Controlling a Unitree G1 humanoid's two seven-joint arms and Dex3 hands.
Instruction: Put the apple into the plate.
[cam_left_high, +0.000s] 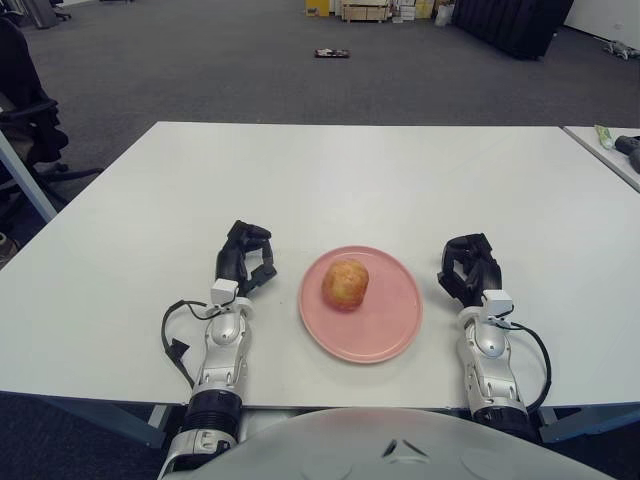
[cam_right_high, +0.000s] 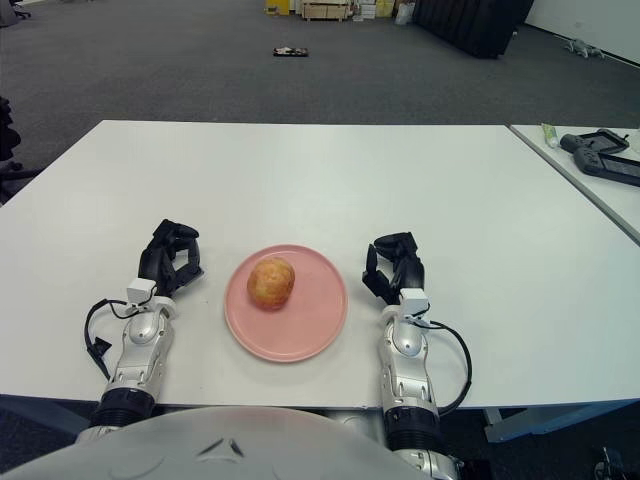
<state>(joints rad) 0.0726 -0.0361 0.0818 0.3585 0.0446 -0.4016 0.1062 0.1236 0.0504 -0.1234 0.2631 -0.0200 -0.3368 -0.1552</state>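
You see the apple (cam_left_high: 346, 284) in the lower centre of the frame, and it already sits inside the pink plate (cam_left_high: 390, 335), a little to the left of the plate's middle. It touches no hand. Its longer axis seems to run slightly from lower left to upper right, but the fruit is almost round, so this counts for little.

The left hand (cam_left_high: 245, 262) shows just left of the plate, with its fingers curled together and holding nothing. The right hand (cam_left_high: 468, 266) shows just right of the plate, also curled and empty. Whether the hands touch the white table (cam_left_high: 330, 180) you cannot tell from these views.

The apple lies toward the centre from both hands, and the left hand is the nearer one, because the apple sits on the left half of the plate. In my judgement the task is finished, so no new reach is needed. If you must correct something, the left hand has the shorter way.
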